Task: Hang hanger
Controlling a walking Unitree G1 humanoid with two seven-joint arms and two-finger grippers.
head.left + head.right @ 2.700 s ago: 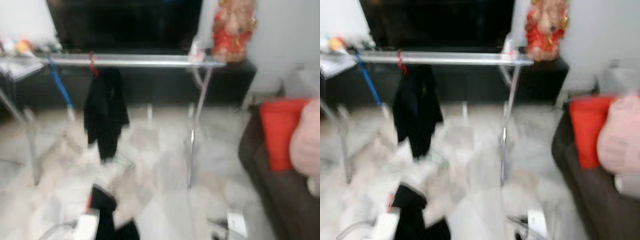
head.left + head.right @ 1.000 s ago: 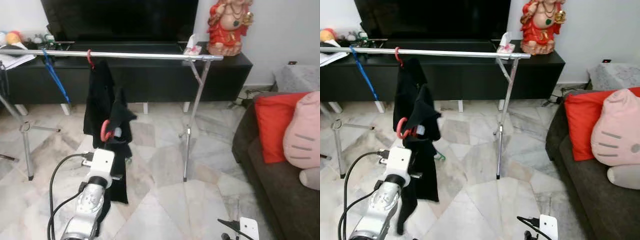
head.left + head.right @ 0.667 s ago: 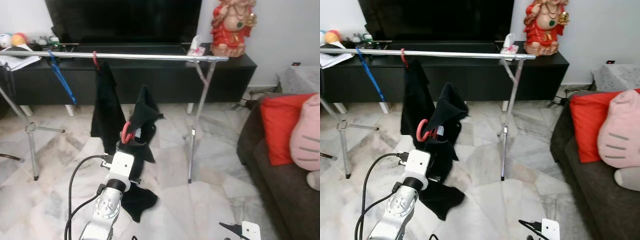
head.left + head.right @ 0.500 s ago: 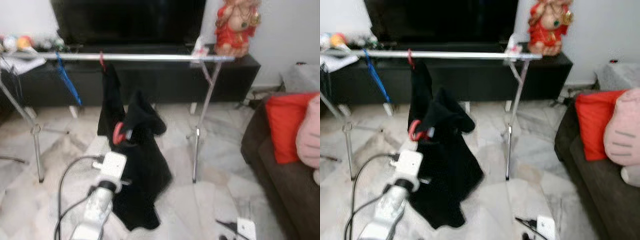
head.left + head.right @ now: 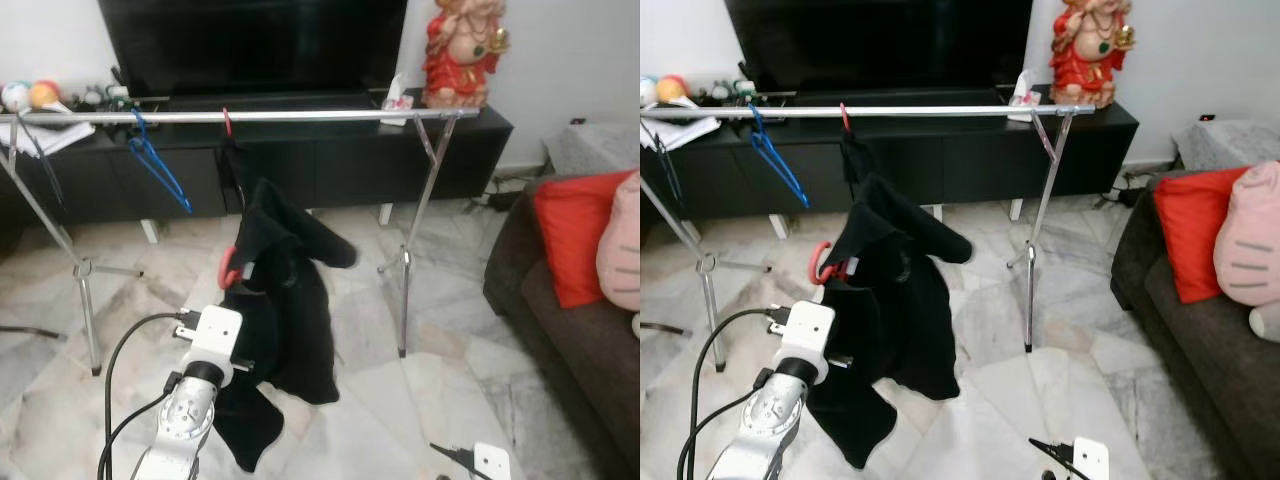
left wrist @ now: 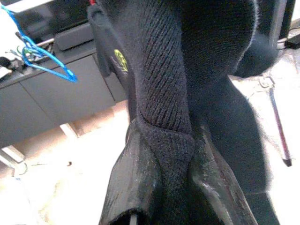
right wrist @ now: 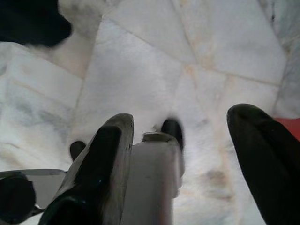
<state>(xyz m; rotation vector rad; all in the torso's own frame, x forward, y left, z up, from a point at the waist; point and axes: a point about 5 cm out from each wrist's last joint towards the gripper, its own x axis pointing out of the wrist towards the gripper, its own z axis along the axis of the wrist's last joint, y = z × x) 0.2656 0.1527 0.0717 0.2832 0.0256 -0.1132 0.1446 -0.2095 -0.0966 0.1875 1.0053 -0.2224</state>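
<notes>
My left gripper is shut on a black knit garment that hangs on a red hanger, whose hook sticks up just above my wrist. The fabric hides the fingers in the eye views. The garment is held in front of and below the silver rail. On that rail hang a blue hanger and a second red hook with dark cloth under it. My right gripper is open, low, pointing at the marble floor.
The rack's crossed legs stand right of the garment, another leg at the left. Behind are a black TV console and a red statue. A dark sofa with a red cushion lies right.
The left arm rose from the bottom edge with the hanger and garment, which now sit higher and nearer the rail, the cloth swinging. The camera also shifted and came out of blur.
</notes>
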